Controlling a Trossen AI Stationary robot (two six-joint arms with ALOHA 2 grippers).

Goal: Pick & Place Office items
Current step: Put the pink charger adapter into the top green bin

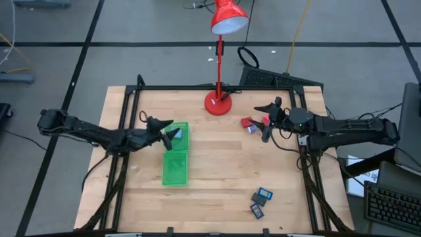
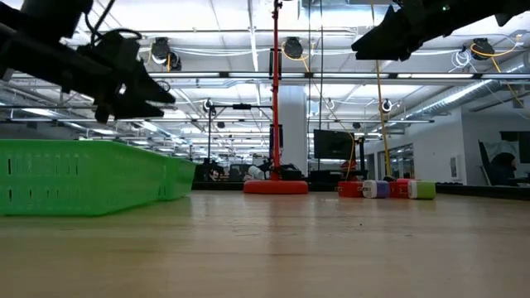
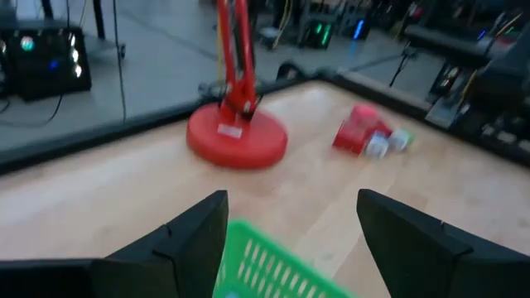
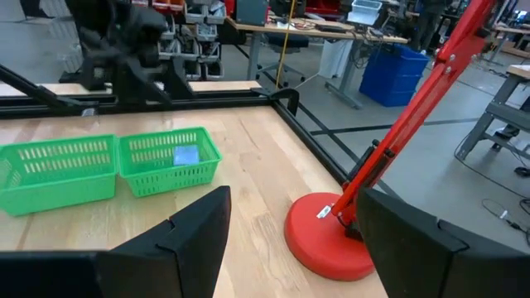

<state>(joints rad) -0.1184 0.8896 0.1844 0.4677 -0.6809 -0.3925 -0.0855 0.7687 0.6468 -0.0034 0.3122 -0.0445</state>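
A long green tray (image 1: 175, 158) lies left of the table's middle. A small blue piece (image 4: 185, 155) rests on the floor of its far compartment. My left gripper (image 1: 172, 130) hangs open above that compartment, nothing between its fingers (image 3: 190, 240). A cluster of small red and pale pieces (image 1: 249, 124) lies on the table right of the lamp base. My right gripper (image 1: 267, 123) hovers open just right of the cluster, well above the table (image 2: 389, 37). Two dark rectangles with blue faces (image 1: 260, 201) lie near the front right.
A tall red desk lamp stands on its round base (image 1: 218, 103) at the table's far middle, between the tray and the cluster. A black frame (image 1: 197, 87) runs along the table's edges. Bare wood (image 1: 223, 164) lies between the tray and the dark rectangles.
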